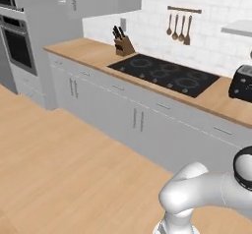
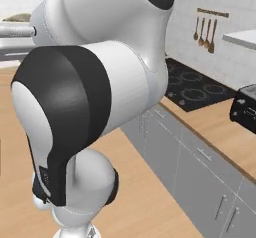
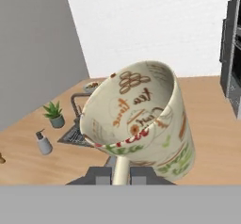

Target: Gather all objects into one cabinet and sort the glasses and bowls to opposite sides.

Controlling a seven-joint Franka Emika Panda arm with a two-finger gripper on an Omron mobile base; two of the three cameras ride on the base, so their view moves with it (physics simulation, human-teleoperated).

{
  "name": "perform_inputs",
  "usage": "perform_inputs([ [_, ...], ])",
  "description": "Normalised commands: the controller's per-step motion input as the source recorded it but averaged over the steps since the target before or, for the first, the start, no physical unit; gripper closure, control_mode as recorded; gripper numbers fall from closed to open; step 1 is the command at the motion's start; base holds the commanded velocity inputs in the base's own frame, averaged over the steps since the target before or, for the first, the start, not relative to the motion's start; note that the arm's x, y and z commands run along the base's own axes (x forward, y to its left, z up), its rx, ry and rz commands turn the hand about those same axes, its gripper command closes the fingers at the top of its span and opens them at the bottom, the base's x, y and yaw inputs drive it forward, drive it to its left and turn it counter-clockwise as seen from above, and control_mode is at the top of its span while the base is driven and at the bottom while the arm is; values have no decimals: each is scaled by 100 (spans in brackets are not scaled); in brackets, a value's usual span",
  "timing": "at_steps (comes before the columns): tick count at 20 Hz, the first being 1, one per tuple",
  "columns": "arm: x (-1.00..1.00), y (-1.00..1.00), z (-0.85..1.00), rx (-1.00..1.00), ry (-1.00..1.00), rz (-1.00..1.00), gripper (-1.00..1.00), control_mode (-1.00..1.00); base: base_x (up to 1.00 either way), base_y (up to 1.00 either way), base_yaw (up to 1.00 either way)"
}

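**Inspector:** Status of the gathering job, taken left to right in the hand view.

**Assistant:** At far left a grey wall panel. Below it, on the wooden table (image 3: 28, 152), a small potted plant (image 3: 54, 114) and a pump bottle (image 3: 44, 143), then a sink with its tap (image 3: 76, 124). Centre frame, the beige mug (image 3: 141, 119), printed with lettering and small pictures, tilted with its mouth toward the camera. The pincer (image 3: 120, 173) is clamped narrow on the mug's handle, so the mug is carried in the air, clear of any surface.

**Inspector:** And the base views?

**Assistant:** From the left base view: an oven (image 1: 17, 43) in a tall unit, a knife block (image 1: 123, 43), a black hob (image 1: 165, 74), hanging utensils (image 1: 178, 27), a dark toaster (image 1: 242, 83). No cups, bowl or open cabinet visible there.

**Inspector:** Progress, in your judgement?

**Assistant:** One cup is in transit, not yet shelved. The red cup, the salmon cup and the dark bowl cannot be located, so I cannot say whether they are gathered. Placing this mug on the cup side remains outstanding.
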Motion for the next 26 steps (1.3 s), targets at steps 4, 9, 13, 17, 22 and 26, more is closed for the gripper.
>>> perform_inputs([
  [4, 0, 0, 0, 0, 0, 0, 100, 100, -61, 83, 35],
  [9, 0, 0, 0, 0, 0, 0, 100, 100, 31, -15, -3],
  [13, 0, 0, 0, 0, 0, 0, 100, 100, 100, -54, 0],
  [17, 0, 0, 0, 0, 0, 0, 100, 100, 75, 63, -14],
  [22, 0, 0, 0, 0, 0, 0, 100, 100, 0, 100, -36],
  [26, 0, 0, 0, 0, 0, 0, 100, 100, 3, 100, -29],
])
